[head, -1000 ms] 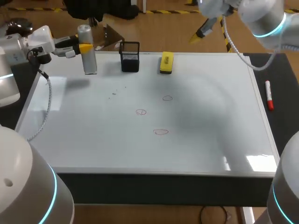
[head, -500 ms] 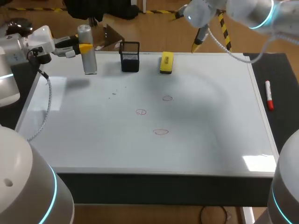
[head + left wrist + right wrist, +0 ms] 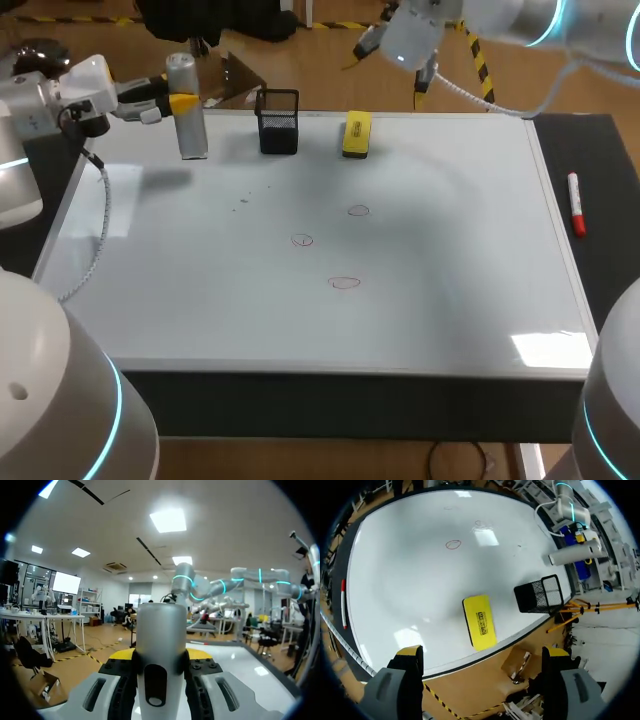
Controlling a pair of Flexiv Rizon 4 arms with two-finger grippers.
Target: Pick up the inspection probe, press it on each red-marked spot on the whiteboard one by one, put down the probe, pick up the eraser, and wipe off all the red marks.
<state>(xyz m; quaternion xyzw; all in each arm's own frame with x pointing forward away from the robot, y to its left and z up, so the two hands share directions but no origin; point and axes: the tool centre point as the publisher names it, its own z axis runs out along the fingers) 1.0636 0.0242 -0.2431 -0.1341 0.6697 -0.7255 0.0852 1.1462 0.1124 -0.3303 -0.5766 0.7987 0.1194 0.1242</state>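
1. Whiteboard [image 3: 450, 300], middle and near half: open passage; only flat red marks [image 3: 344, 283].
2. Far edge: mesh basket [image 3: 278, 122], eraser [image 3: 356, 135] beside it; gap apparently narrow.
3. Far left corner: probe [image 3: 191, 138] upright, clamped in left tool [image 3: 178, 103].
4. Tabletop right of board: marker [image 3: 576, 203], lying flat.

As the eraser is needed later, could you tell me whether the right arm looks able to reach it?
Probably yes: the right gripper hangs open near the eraser, nothing lies between them, and the mesh holder stands apart.
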